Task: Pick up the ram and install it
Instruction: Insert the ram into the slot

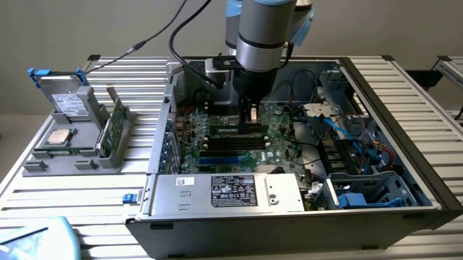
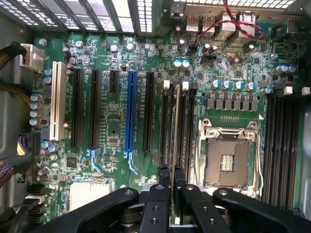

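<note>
Currently the end effector (image 2: 171,175) is closed on the ram (image 2: 175,126), held over slots (image 2: 164,126) beside the CPU socket (image 2: 228,160); slight misalignment could jam it there.

**Exterior view.** Diffuse light from above, with no hard shadows. The pale slatted table (image 1: 72,195) is bright and nearly washed out, while the inside of the computer case (image 1: 289,233) sinks into soft shade beneath the arm.

**Wrist view.** Dimmer overall. The motherboard (image 2: 116,121) is evenly lit, and glare burns out the vent slats (image 2: 141,12). The black gripper (image 2: 171,171) is an almost featureless dark mass, and the ram (image 2: 176,121) clamped in it shows as a thin pale edge
</note>
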`<state>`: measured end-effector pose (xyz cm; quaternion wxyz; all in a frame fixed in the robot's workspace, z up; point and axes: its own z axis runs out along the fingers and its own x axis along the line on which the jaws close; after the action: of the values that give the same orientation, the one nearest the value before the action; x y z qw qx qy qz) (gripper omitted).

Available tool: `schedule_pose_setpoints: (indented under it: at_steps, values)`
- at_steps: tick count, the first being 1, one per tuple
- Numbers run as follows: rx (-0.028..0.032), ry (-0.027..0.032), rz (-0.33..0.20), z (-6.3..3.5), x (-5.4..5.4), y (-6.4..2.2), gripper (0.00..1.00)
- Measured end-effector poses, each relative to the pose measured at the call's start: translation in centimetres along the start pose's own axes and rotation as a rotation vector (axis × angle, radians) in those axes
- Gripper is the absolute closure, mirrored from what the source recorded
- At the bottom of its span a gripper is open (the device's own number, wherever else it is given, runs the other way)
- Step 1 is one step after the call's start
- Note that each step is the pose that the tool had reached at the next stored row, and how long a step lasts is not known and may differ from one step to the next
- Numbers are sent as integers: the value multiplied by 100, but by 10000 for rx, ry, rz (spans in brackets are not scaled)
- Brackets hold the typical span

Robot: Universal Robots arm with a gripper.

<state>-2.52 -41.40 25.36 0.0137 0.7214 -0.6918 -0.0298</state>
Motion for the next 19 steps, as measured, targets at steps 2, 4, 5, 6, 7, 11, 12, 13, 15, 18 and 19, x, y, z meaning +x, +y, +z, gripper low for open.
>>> schedule_pose_setpoints:
  at_steps: [2,4,5,6,7,11,12,13,15,18,19]
  values:
    - [0,7,0,35,1,-2,86]
    - [-1,16,1,71,2,-4,86]
    - [-1,19,1,90,2,-6,86]
    - [-1,23,2,108,3,-7,86]
    - [-1,31,2,126,3,-8,86]
    - [-2,77,5,197,5,-12,86]
    - [-4,104,7,209,5,-13,86]
    - [-6,124,8,217,5,-13,86]
    - [-7,132,8,217,6,-13,86]
    - [-3,132,8,229,5,-14,86]
    - [-5,149,8,238,5,-15,86]
